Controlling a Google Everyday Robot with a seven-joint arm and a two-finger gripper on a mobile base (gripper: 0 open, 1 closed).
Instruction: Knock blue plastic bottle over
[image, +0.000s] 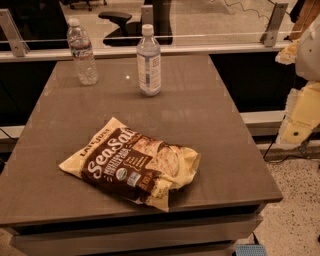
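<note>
The blue plastic bottle stands upright at the far middle of the brown table. It is pale bluish, with a white cap and a large white-and-blue label. My gripper shows as pale yellow and white parts at the right edge of the view, off the table's right side. It is well to the right of the bottle, nearer the camera, and touches nothing on the table.
A clear ribbed water bottle stands upright at the far left of the table. A brown and cream chip bag lies flat near the front middle. A glass rail runs behind the table's far edge.
</note>
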